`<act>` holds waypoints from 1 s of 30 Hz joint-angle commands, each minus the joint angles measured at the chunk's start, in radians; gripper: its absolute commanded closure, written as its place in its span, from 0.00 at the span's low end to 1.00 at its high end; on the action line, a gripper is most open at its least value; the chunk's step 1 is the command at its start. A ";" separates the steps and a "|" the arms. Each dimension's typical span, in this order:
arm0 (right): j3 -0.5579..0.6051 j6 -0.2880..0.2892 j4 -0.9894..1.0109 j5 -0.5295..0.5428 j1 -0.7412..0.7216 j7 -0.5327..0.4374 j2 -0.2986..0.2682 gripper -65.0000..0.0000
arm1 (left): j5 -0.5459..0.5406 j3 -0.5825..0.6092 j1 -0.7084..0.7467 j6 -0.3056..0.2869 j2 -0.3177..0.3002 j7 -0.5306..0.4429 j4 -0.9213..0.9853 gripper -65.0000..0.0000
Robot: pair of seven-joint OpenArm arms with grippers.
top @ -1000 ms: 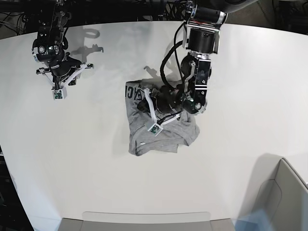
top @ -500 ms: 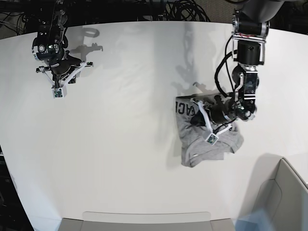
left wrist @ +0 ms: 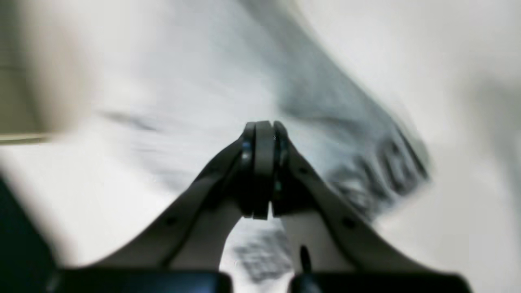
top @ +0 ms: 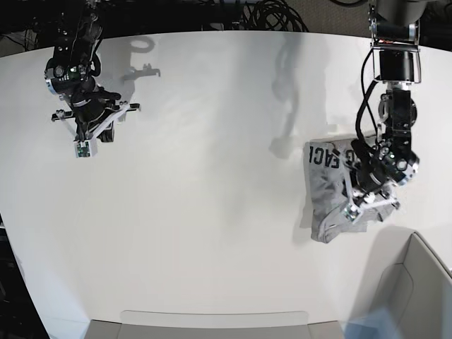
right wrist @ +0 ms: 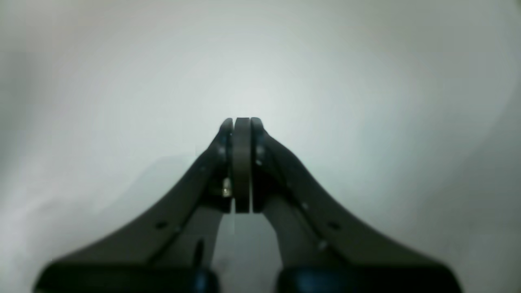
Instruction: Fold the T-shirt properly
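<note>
- The T-shirt (top: 328, 191) lies folded near the table's (top: 212, 212) right edge, directly under the left gripper (top: 355, 210), whose jaws are closed.
- The right gripper (top: 83, 146), also closed and holding nothing, hangs well apart from the T-shirt, so the left arm is nearer.

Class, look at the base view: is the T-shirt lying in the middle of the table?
No, the T-shirt lies folded near the table's right edge, under the left gripper.
</note>
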State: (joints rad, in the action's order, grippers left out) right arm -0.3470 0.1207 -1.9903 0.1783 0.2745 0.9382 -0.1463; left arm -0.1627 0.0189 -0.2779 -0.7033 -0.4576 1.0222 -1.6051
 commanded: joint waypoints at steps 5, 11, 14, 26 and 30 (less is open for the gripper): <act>-0.007 0.001 -0.074 -0.001 0.032 -0.012 0.026 1.00 | -0.007 -0.145 0.038 0.005 0.015 0.082 -0.223 1.00; -0.008 0.000 -0.074 -0.001 0.168 -0.012 0.078 1.00 | -0.007 -0.238 0.326 0.005 0.030 0.106 -0.427 1.00; -0.031 0.000 -0.076 0.005 0.243 -0.014 0.118 1.00 | -0.007 -0.264 0.466 0.005 0.058 0.094 -0.436 1.00; -0.091 0.001 -0.073 0.000 0.647 -0.431 0.294 1.00 | -0.007 -0.343 0.978 0.005 0.148 -0.263 -0.436 1.00; -0.097 0.003 -0.070 0.005 0.739 -0.480 0.294 1.00 | -0.007 -0.386 1.070 0.005 0.201 -0.316 -0.436 1.00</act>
State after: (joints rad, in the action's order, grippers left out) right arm -0.4397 0.1196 -2.0468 0.1802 0.9997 0.4850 0.1478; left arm -0.1589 -0.3592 0.7811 -0.7017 -0.2523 0.7258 -2.0239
